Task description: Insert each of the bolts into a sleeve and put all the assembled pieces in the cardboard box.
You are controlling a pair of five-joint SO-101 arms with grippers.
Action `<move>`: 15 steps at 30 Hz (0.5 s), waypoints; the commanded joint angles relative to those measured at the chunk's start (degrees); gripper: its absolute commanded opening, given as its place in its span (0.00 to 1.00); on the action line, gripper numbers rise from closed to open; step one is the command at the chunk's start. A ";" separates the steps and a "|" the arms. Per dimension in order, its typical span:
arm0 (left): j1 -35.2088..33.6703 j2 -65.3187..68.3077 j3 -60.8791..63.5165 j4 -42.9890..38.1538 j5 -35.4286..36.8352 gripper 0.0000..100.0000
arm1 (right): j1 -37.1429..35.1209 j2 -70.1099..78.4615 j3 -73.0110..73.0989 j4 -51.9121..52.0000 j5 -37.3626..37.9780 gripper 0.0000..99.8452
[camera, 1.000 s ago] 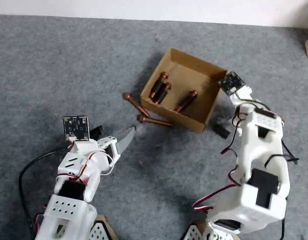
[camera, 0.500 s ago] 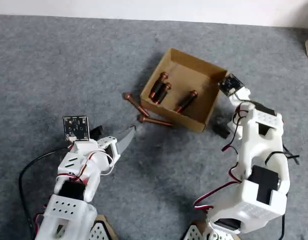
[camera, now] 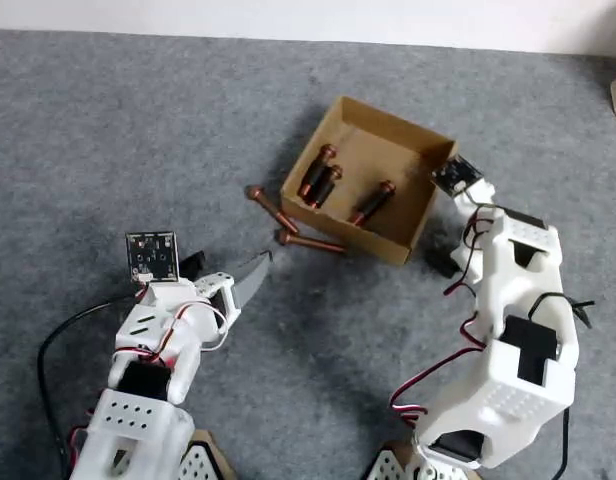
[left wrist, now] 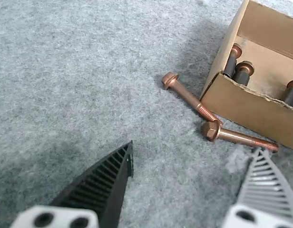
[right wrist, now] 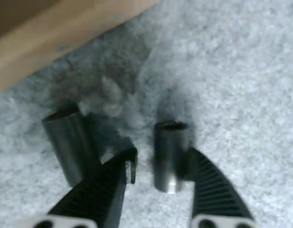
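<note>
The right gripper (right wrist: 161, 159), brought lower beside the cardboard box (camera: 403, 245) within the last second, is closing around one sleeve (right wrist: 170, 152), so a pick-up is already under way, while two bolts (left wrist: 189, 97) are being left lying on the carpet before the spread left gripper (left wrist: 194, 148).

Robotics lab bench: grey felt table (camera: 98, 130), white wall (camera: 288, 15), wired printed arms (camera: 513, 330).

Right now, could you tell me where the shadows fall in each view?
Left wrist view: the box casts a dark patch on the carpet by the bolts; the left gripper shades the carpet beneath itself. Right wrist view: shadow pools around both sleeves near the box wall. High view: even light, soft shadows, no glare.
</note>
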State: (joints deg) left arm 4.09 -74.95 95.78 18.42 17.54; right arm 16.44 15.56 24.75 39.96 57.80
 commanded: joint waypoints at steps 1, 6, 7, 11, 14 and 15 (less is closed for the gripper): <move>-0.31 -0.57 0.04 -0.18 0.18 0.35 | -0.66 1.71 -0.40 0.40 -1.41 0.01; -0.40 -0.57 0.04 -0.18 0.18 0.35 | -0.57 1.19 -0.40 1.19 -5.10 0.00; -0.40 -0.57 -0.04 -0.18 0.18 0.35 | -0.66 0.40 -0.40 2.51 -6.07 0.00; -0.40 -0.57 -0.31 -0.18 0.35 0.35 | -1.19 -5.58 -0.04 8.22 -12.31 0.00; -0.40 -0.31 -1.63 0.09 0.53 0.35 | -2.15 -11.47 1.10 9.27 -20.04 0.00; -0.40 -0.13 -2.24 0.18 0.62 0.35 | -2.24 -13.67 3.30 9.71 -22.07 0.00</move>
State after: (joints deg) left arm 4.09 -74.95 95.69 18.42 17.54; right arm 16.18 8.44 25.54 47.96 41.89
